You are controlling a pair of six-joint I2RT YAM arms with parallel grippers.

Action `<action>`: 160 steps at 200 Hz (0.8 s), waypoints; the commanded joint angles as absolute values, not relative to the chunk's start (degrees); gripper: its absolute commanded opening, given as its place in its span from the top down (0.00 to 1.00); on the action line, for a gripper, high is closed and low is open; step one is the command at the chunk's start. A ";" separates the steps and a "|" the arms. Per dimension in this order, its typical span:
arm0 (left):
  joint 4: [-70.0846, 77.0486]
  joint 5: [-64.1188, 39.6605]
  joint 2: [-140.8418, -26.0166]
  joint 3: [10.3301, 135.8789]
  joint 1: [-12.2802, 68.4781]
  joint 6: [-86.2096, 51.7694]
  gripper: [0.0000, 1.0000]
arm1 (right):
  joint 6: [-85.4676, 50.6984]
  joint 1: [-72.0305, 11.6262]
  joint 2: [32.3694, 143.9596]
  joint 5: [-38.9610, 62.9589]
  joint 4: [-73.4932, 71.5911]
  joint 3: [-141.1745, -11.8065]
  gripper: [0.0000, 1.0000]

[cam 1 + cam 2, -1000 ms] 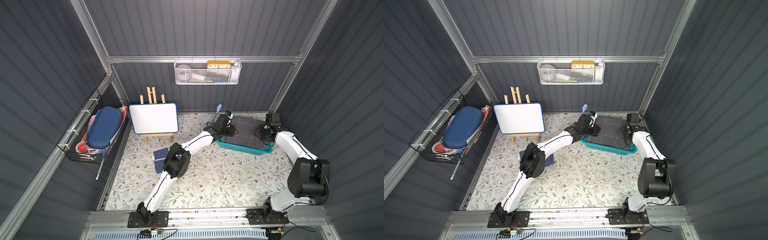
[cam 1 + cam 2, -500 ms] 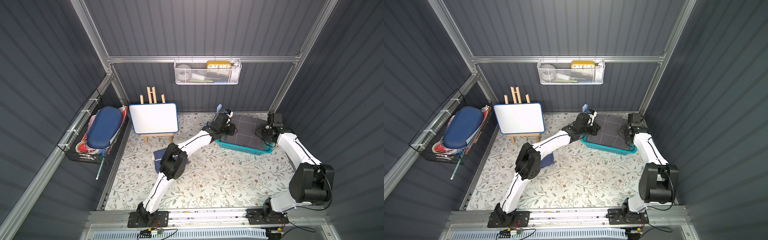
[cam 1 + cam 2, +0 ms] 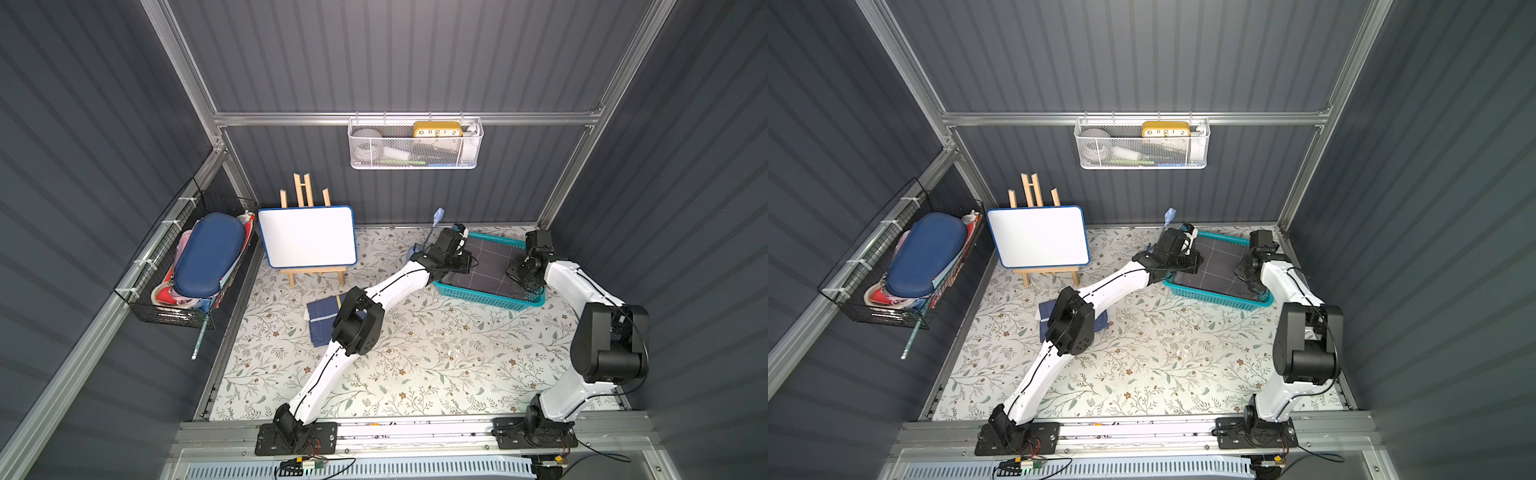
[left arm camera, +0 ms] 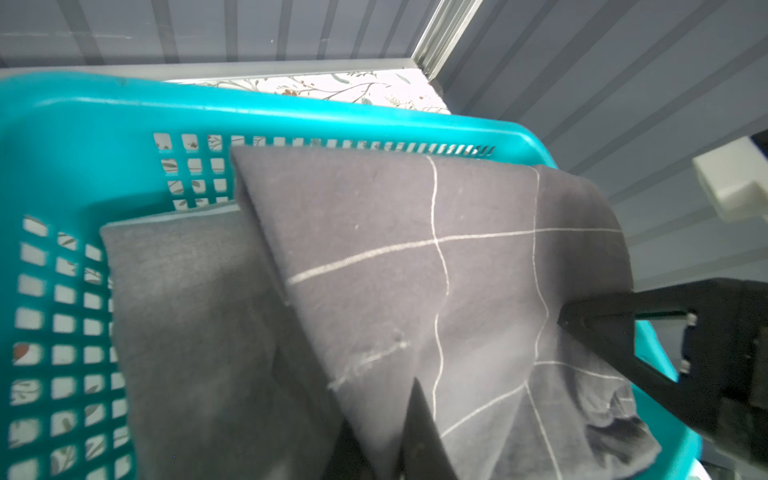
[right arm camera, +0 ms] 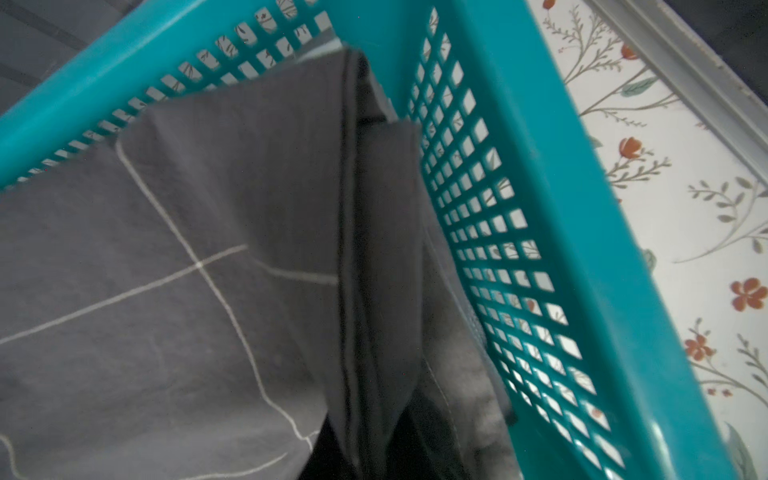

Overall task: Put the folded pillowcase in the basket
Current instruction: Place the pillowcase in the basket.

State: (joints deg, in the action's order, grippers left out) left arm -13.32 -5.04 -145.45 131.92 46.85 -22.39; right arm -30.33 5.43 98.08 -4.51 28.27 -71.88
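The pillowcase (image 3: 486, 266) (image 3: 1219, 266), dark grey with thin white grid lines, is stretched between the left jaws and the right jaws. Each pair is closed tightly on one of its opposite edges. Directly under both pairs of jaws stands the teal basket (image 3: 478, 296) (image 3: 1217, 300). The cloth sinks partly into the basket. In the right wrist view the pillowcase (image 5: 166, 249) hangs in folded layers just beside the lattice wall of the basket (image 5: 561, 208).

Behind the left jaws, toward that arm's base, a dark blue folded cloth (image 3: 322, 316) lies on the floral bench (image 3: 436, 365). High on the back wall, beyond both jaws, a white mesh basket (image 3: 415, 158) holds a yellow clock (image 3: 437, 129). On the clock the numbers 10, 11, 12, 1 and 2 can be read.
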 commanded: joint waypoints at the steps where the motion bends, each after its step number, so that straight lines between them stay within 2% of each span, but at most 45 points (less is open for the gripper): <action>1: -16.00 -3.21 -147.22 134.12 45.80 -21.62 0.89 | -29.79 5.97 99.28 -8.15 29.44 -73.44 0.93; 25: -15.87 -2.88 -147.49 134.30 45.79 -21.62 0.87 | -29.71 5.98 99.71 -8.41 29.60 -73.63 0.88; 38: -16.14 -2.43 -147.42 134.23 45.79 -21.62 0.82 | -29.58 5.95 99.78 -8.54 30.12 -74.10 0.76; 48: -16.25 -1.62 -146.77 133.83 45.79 -21.62 0.72 | -29.43 5.89 99.73 -8.80 30.67 -74.38 0.67; 58: -16.18 -0.68 -145.78 133.18 45.79 -21.62 0.71 | -29.25 5.93 99.11 -9.17 31.37 -74.75 0.57; 77: -15.17 1.32 -142.76 130.42 45.78 -21.39 0.66 | -28.69 5.98 96.96 -9.75 32.17 -75.01 0.47; 97: -14.62 3.67 -139.63 128.15 45.78 -21.36 0.50 | -28.63 5.95 94.20 -10.28 32.75 -74.80 0.44; 126: -12.65 5.47 -135.35 124.33 45.79 -21.86 0.49 | -28.55 5.89 90.52 -9.48 32.68 -74.29 0.41; 160: -8.46 1.12 -133.04 122.75 46.27 -21.86 0.48 | -28.66 5.82 89.90 -5.73 29.60 -72.83 0.41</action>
State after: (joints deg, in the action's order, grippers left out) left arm -12.56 3.16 -136.66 123.07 45.91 -22.06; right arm -28.84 5.80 89.38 -8.27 31.05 -73.47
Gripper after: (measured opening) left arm 0.512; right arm 0.590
